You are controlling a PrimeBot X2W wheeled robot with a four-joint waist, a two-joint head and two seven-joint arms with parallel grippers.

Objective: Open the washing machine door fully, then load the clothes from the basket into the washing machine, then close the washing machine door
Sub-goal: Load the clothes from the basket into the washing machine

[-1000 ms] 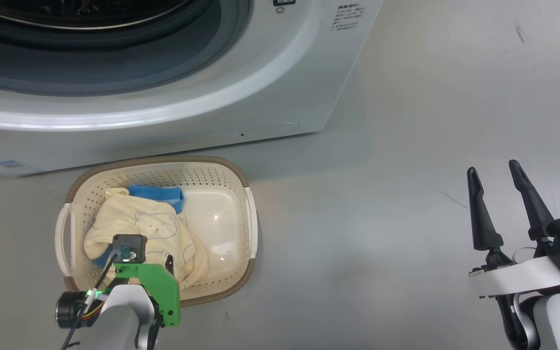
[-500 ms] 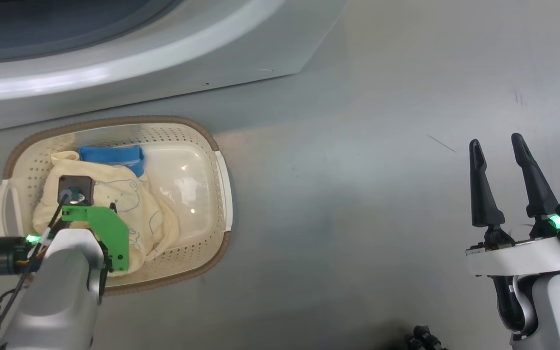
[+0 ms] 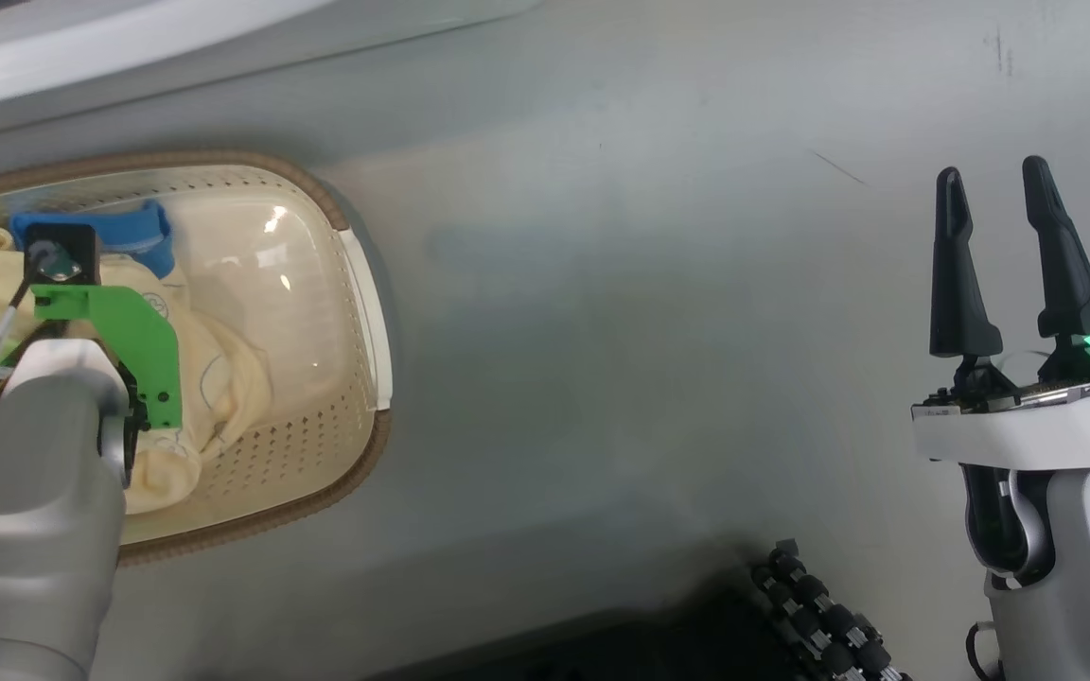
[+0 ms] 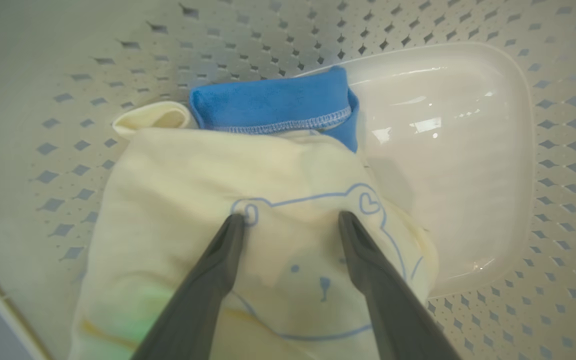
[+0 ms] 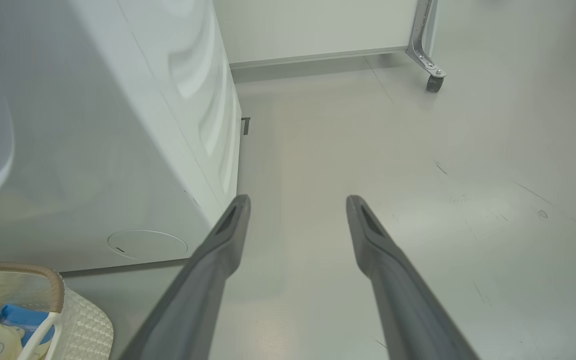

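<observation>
Poised w/ left gripper (image 4: 292, 216) spread wide, empty, tips right at the clothes (image 4: 208, 170) heaped in one end of the basket (image 3: 370, 312), just in front of the washing machine (image 5: 93, 125); can't tell if actually touching. Nothing in right gripper (image 3: 993, 170) either, fingers apart over bare floor (image 3: 649, 331), well off to the side. Prob. light, soft, floppy, not fragile; likely to drape and trail. Best to pinch a thick fold atop the cream heap by the bear print (image 4: 318, 260), not a thin edge. Blue cloth (image 4: 273, 102) tucked behind, maybe a separate grab.
</observation>
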